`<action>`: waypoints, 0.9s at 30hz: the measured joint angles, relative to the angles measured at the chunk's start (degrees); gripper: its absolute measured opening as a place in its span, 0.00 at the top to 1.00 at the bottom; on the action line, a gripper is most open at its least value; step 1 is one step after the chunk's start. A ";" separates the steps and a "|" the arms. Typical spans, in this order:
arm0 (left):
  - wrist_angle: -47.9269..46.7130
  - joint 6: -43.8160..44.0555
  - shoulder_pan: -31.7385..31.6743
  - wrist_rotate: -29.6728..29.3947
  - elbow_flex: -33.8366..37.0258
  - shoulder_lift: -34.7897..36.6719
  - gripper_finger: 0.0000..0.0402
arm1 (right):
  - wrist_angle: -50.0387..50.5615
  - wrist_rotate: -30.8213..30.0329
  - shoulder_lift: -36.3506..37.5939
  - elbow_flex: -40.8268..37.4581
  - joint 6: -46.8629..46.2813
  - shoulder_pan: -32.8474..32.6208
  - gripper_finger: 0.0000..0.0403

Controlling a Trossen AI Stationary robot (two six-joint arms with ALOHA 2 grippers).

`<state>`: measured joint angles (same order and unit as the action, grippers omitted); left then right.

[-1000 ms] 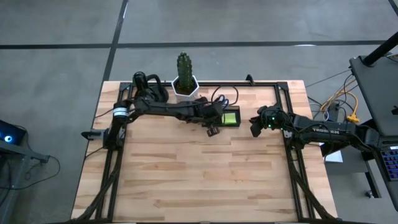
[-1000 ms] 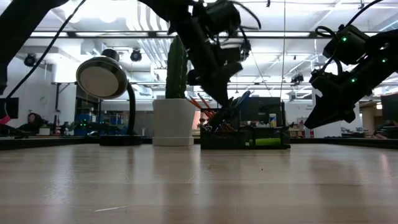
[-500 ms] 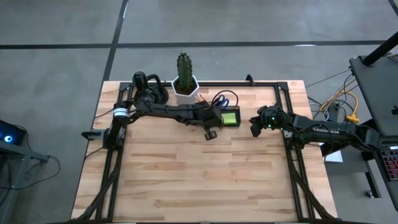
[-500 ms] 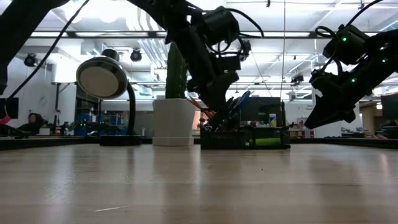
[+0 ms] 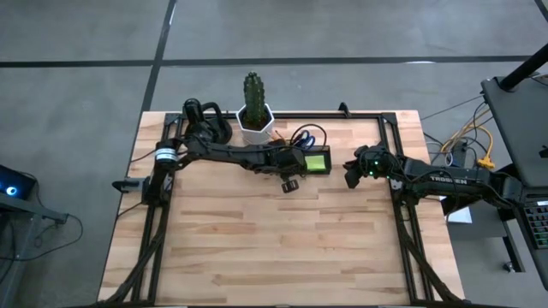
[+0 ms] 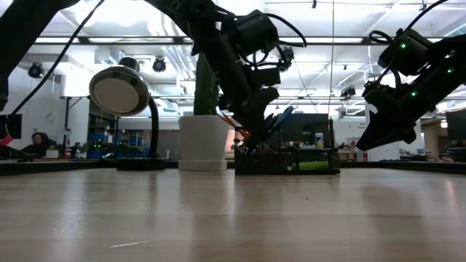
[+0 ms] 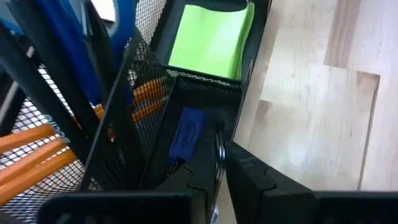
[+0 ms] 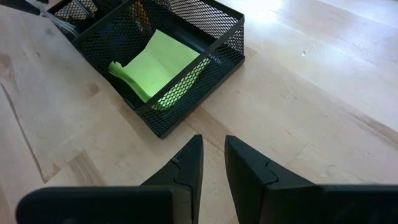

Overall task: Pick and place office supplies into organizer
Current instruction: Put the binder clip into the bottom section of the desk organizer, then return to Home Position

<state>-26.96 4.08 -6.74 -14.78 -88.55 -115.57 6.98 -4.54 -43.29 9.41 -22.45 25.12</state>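
Note:
The organizer is a black wire-mesh box near the table's far edge. It holds a lime-green sticky-note pad, orange pencils, blue-handled scissors and a small blue block. My left gripper hovers at the organizer's near wall, above the compartment with the blue block, and is shut on a small clip. My right gripper waits slightly open above the table to the organizer's right, holding nothing. In the right wrist view the pad lies flat in the low tray. My left gripper pinches a small clip between its two fingers; only its thin silver wire part shows in the narrow gap. The fingers slant down from the near-left toward the organizer. The clip is down at the organizer's near mesh wall.
A white hexagonal cactus pot stands left of the organizer at the far edge. A black rounded lamp-like gadget is at the far left. A dark metal frame borders the table. Bare wood fills the near half.
My left gripper has drawn a little toward the table's near edge and sunk lower beside the organizer, staying shut. The right arm has kept still.

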 joint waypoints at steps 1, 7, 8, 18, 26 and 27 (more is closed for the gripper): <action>0.02 0.00 0.00 -0.09 0.00 0.00 0.93 | -0.01 0.00 0.00 0.00 -0.01 0.00 0.86; -0.53 0.04 -0.02 -0.44 -0.49 0.00 0.82 | -0.02 0.00 0.00 0.00 0.02 0.00 0.86; -0.91 0.05 -0.02 -0.31 -1.08 0.02 0.80 | -0.01 0.00 0.00 0.00 0.02 0.00 0.86; 6.39 0.02 0.42 5.84 -9.75 6.95 0.90 | 0.00 0.02 0.00 0.00 0.15 0.00 0.86; 24.53 0.01 -0.31 10.19 -8.43 15.40 0.99 | 0.01 0.04 0.02 0.00 0.15 0.00 0.86; 24.44 -0.01 -0.33 10.19 -8.36 16.15 0.99 | 0.02 0.04 0.02 0.00 0.15 0.00 0.86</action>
<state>-2.52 4.06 -7.07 -4.59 -96.92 -99.42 7.00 -4.49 -43.27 9.41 -22.31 25.12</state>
